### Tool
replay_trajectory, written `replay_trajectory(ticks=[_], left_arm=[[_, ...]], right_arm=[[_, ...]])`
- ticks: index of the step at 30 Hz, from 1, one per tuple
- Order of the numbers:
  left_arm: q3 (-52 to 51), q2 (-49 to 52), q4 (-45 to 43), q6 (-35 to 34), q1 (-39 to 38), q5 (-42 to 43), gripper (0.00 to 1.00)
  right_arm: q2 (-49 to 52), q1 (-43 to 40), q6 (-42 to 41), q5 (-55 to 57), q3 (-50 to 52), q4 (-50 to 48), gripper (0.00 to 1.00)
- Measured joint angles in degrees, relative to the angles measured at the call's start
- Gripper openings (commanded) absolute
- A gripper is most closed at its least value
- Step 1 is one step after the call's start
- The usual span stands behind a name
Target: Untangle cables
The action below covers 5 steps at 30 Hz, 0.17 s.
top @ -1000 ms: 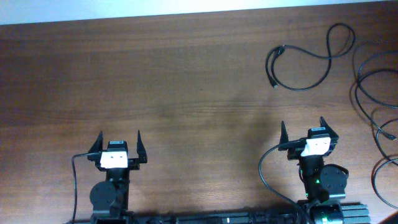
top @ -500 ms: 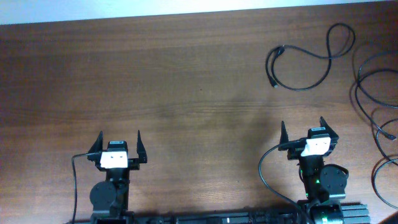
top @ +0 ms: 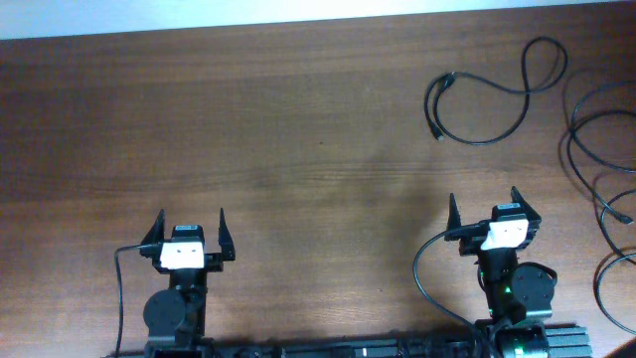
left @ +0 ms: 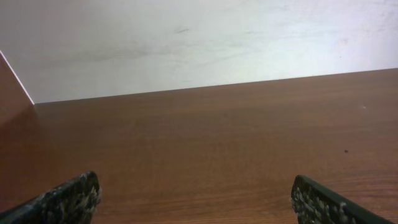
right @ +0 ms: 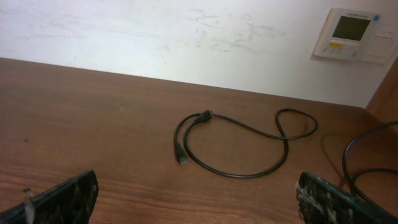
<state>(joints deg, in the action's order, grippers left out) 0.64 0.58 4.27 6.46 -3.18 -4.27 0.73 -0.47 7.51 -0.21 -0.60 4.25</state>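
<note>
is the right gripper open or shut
Open: the right gripper has its jaws spread wide in the overhead view, and the right wrist view shows nothing held between them.

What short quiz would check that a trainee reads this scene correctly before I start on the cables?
1. True or false: the left tool and the right tool are both open and hold nothing.
2. The single looped cable lies: A) ahead of the left tool, B) ahead of the right tool, C) in a tool's grip.
3. Fill in: the tangled cables lie on the robot's ____ side.

Key: 1 true; 2 B; 3 right.
</note>
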Motion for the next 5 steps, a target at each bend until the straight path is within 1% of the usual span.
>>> replay_trajectory(ticks=[5], left_arm=[[0.0, 0.0, 0.0, 0.0, 0.0, 0.0, 0.99]], right_arm=[[0.0, 0.0, 0.0, 0.0, 0.0, 0.0, 1.0]])
